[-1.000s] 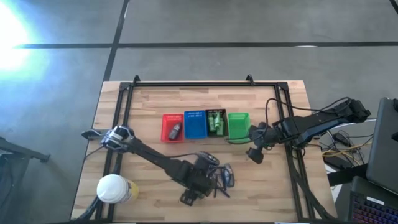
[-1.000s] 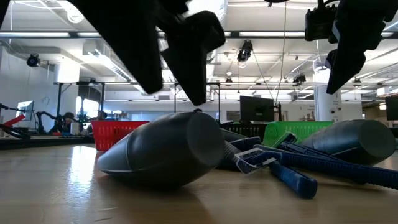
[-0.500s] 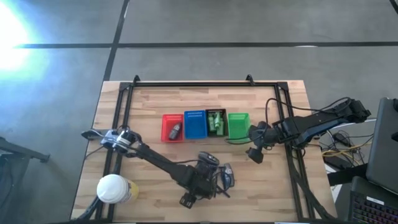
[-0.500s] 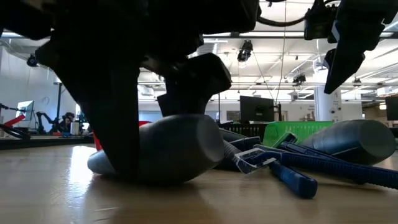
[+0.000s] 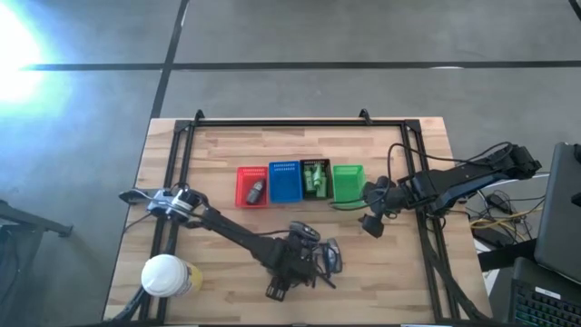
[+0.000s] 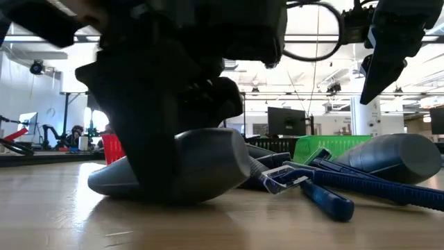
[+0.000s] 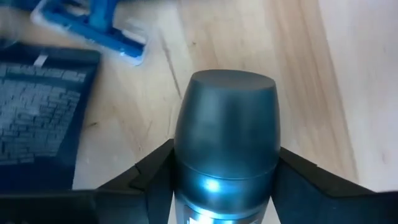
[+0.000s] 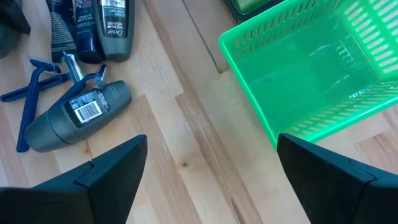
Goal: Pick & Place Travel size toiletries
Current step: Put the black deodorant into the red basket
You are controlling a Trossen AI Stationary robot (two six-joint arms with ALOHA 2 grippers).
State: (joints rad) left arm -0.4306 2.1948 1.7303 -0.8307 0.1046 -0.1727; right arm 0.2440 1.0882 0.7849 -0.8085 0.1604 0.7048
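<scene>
Toiletries lie heaped near the table's front edge, and the left gripper (image 7: pixel 224 186) is down on 1 grey tube (image 7: pixel 225 134), fingers straddling its body; whether they pinch it yet, I cannot tell. Blue razors (image 6: pixel 326 187) lie near it. The smooth rounded tube could squirt free if squeezed off-centre. The right gripper (image 8: pixel 211 174), spread and empty, hovers near the green basket (image 8: pixel 323 81).
</scene>
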